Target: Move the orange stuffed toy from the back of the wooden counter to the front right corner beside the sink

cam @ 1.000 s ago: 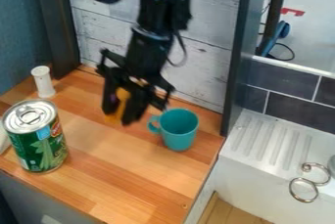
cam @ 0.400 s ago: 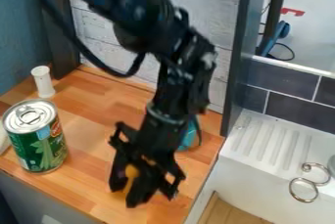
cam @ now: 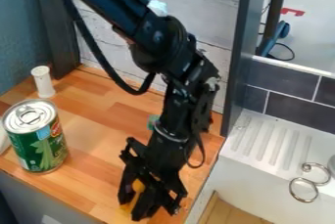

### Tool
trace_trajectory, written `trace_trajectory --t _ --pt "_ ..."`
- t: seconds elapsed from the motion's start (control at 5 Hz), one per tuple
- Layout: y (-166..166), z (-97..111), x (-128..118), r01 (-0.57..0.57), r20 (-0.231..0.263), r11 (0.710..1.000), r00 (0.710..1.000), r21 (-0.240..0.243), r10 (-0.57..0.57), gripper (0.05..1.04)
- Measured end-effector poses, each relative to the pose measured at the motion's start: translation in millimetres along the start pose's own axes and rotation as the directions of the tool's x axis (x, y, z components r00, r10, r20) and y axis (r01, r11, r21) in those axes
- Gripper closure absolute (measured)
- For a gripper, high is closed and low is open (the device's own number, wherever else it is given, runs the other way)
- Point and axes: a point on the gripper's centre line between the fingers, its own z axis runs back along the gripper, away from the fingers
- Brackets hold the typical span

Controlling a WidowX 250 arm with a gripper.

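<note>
Claw (cam: 134, 206): while it hangs low nr the front edge of the wooden counter (cam: 98, 120), it's narrowed on a yellow thing (cam: 138, 187).
Yellow thing: btwn the fingers, partly hidden; can't tell if it touches wood. Prob. best w/ firm grip, slow lowering.
Can (cam: 40, 145): upright, view's left; give it room if wrist turns.
Teal thing (cam: 153, 121): mostly hidden behind arm (cam: 175, 113); mind cable swing.

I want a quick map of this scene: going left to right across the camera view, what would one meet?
Green can → tool holding a yellow-orange thing → dark upright post → metal rings.
</note>
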Motion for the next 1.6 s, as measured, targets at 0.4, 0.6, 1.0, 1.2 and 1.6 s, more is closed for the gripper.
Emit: trace_trajectory --t 0.4,0.6,1.0,1.2,1.6 --pt "0 11 1 -0.021 -0.027 1.0 0.999 0.005 0.021 0.259" --pt "1 17 2 -0.048 -0.026 0.999 0.999 0.006 0.048 0.072" --pt "-1 47 -9 -0.095 0.051 0.996 0.994 -0.005 0.095 0.079" --pt "7 70 -24 -0.119 0.168 0.993 0.978 -0.027 0.121 0.079" --pt "53 81 -47 -0.196 0.22 0.976 0.952 -0.095 0.213 0.079"
